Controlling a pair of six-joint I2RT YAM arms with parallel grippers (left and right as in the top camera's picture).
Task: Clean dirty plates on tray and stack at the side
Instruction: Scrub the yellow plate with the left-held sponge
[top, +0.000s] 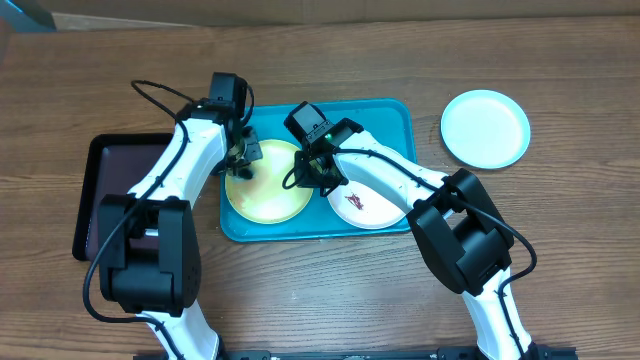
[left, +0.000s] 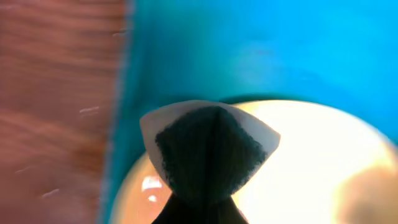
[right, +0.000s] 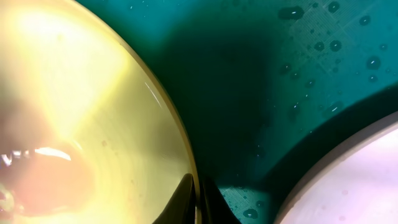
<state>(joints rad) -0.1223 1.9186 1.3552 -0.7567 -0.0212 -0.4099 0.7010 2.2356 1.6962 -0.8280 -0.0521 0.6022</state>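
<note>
The right gripper (right: 198, 200) pinches the thin rim of the round, glossy yellow-green plate (top: 268, 188), which lies in the wet turquoise tray (top: 385, 115). The left gripper (top: 243, 156) clamps a rough dark pad (left: 208, 149), white-edged, over the plate's edge.

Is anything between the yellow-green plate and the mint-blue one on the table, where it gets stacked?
Yes: the white plate lies in the tray between the yellow-green plate and the mint-blue plate, plus the tray's right rim.
</note>
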